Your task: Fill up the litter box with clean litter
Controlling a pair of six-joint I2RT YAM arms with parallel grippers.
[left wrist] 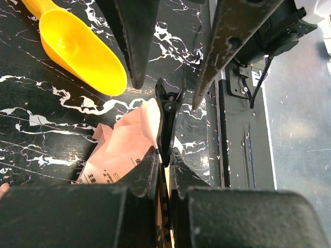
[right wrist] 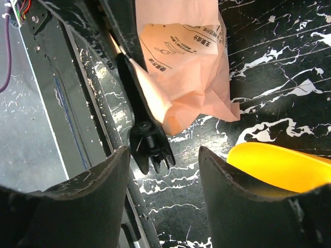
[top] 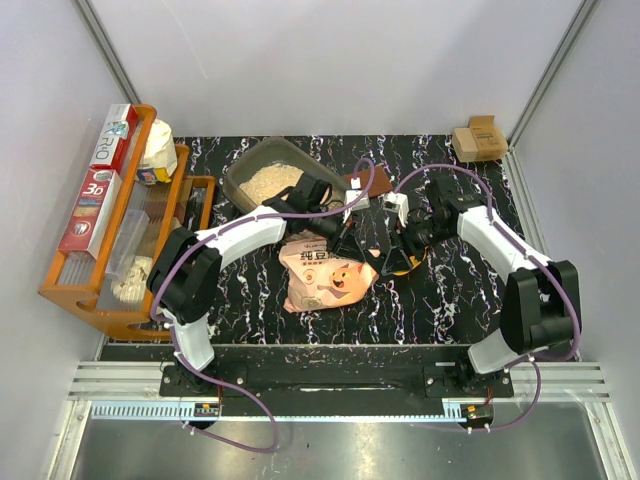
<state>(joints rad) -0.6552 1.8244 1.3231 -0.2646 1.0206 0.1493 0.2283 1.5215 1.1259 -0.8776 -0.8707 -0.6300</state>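
1. Your left end effector (left wrist: 164,155) is closed narrow. Its two fingers pinch the long black plastic spring clip (right wrist: 147,142) that runs along the top edge of the pink-orange pig-printed paper bag (top: 325,275).
2. Your right end effector (right wrist: 163,152) is spread wide. Its fingers sit on either side of the clip's handle end, and no contact shows in either wrist view.
3. The two end effectors face each other over the middle of the black white-veined marble-pattern tabletop (top: 440,300), with the clip between them.
4. The bag is near the centre of the tabletop, with its clipped edge held up off it on the far side.
5. The dark grey, semi-transparent rectangular plastic litter box (top: 232,185) stands at the far left of centre. It is beyond your left forearm, just right of the orange wooden rack (top: 90,300), and apart from the bag.
6. Fine beige sand-like clean litter (top: 272,180) covers the floor of the box as a pale tan layer.
7. A yellow-orange plastic scoop (left wrist: 83,49) lies on the tabletop just beside the clipped end of the bag, on the right-hand side. Nothing is gripping it.
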